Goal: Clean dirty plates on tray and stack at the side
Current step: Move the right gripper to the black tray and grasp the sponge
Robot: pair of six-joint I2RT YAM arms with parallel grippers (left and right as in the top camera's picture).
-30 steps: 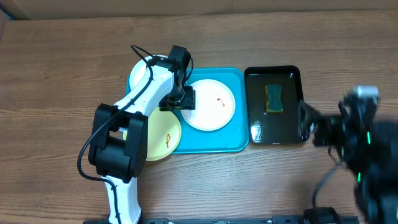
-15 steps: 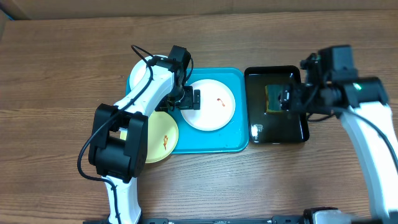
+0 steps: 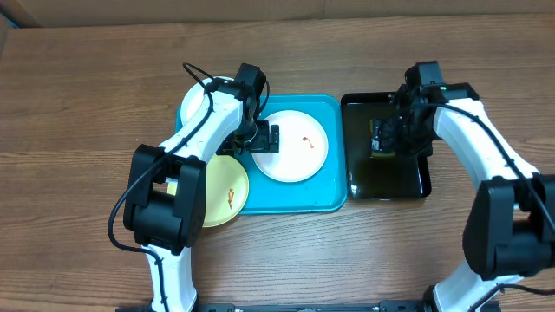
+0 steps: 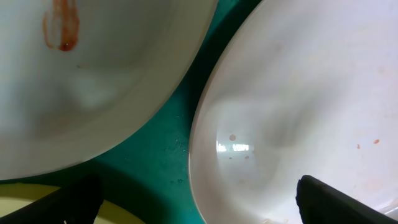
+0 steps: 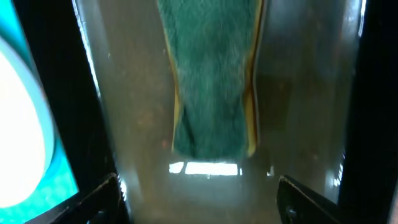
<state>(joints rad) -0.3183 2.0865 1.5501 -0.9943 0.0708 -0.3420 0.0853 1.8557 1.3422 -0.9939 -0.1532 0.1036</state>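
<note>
Left gripper (image 3: 263, 137) hangs wide open, low over the turquoise tray (image 3: 295, 198), between the far-left white plate (image 3: 192, 106) and the smeared central white plate (image 3: 299, 147). That makes 2 white, plus 1 yellow-green plate (image 3: 224, 192) overhanging the near-left rim. Right gripper (image 3: 388, 137), jaws wide, hovers over the green sponge (image 5: 214, 74) in the black tray (image 3: 390, 182).

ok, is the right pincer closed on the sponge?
No. In the right wrist view the sponge lies in the black tray and the right pincer is open, its fingers short of the sponge.
</note>
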